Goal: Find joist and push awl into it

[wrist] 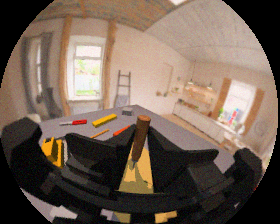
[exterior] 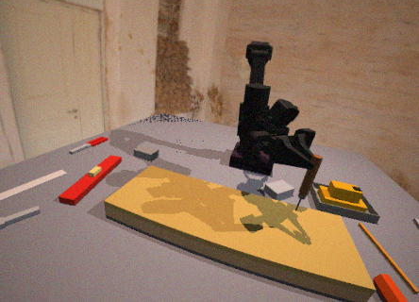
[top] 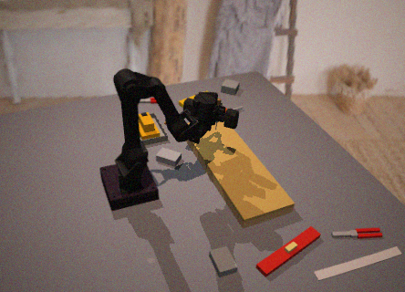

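The gripper [top: 241, 109] [exterior: 312, 156] [wrist: 141, 127] is gripping the awl [exterior: 309, 177] [wrist: 141, 138] at a slant; a push now is risking a skewed hole in the panel [top: 248, 182] [exterior: 226, 221] [wrist: 131, 184].

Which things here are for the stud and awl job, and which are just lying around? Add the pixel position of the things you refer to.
For the job:
- brown-handled awl [exterior: 310, 177] [wrist: 141, 138]
- yellow wooden panel [top: 255, 191] [exterior: 226, 221]
- yellow stud finder [top: 148, 125] [exterior: 345, 192]
- grey tray [top: 157, 140] [exterior: 351, 214]

Lying about:
- red level [top: 278, 258] [exterior: 85, 187]
- red-handled pliers [top: 367, 231] [exterior: 96, 142]
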`<control>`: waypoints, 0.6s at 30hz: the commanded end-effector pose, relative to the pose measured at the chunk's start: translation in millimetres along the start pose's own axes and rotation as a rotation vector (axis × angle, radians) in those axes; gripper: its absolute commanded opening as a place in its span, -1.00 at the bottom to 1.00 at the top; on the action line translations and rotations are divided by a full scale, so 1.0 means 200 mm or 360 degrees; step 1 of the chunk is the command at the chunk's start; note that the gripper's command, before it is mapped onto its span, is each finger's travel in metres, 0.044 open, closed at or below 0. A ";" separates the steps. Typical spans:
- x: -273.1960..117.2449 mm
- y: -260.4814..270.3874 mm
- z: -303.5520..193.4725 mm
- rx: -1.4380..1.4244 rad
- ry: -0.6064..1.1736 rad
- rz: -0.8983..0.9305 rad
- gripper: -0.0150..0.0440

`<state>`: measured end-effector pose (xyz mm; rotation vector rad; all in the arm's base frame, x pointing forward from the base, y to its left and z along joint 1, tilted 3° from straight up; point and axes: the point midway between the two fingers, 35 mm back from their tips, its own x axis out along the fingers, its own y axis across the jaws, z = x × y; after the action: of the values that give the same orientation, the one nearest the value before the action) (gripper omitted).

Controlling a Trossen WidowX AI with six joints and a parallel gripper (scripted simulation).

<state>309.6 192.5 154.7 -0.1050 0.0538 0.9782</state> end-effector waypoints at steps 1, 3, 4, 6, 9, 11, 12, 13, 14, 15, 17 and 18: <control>0.00 0.00 0.00 -0.0001 -0.0008 0.0007 -0.49; 0.00 0.00 -0.01 -0.0001 -0.0008 0.0007 -0.49; 0.00 0.00 -0.01 -0.0001 -0.0008 0.0007 -0.49; 0.00 0.00 -0.02 -0.0001 -0.0008 0.0007 -0.49; 0.00 0.00 -0.02 -0.0001 -0.0008 0.0007 -0.49; 0.00 0.00 -0.03 -0.0001 -0.0008 0.0007 -0.49; 0.00 0.00 -0.03 -0.0001 -0.0008 0.0007 -0.49; 0.00 0.00 -0.03 -0.0001 -0.0008 0.0007 -0.49; 0.00 0.00 -0.04 -0.0001 -0.0008 0.0007 -0.49; 0.00 0.00 -0.04 -0.0001 -0.0008 0.0007 -0.49; 0.00 0.00 -0.04 -0.0001 -0.0008 0.0007 -0.49; 0.00 0.00 -0.04 -0.0001 -0.0008 0.0007 -0.49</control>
<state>310.2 192.2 145.9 -0.1047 0.0542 0.9782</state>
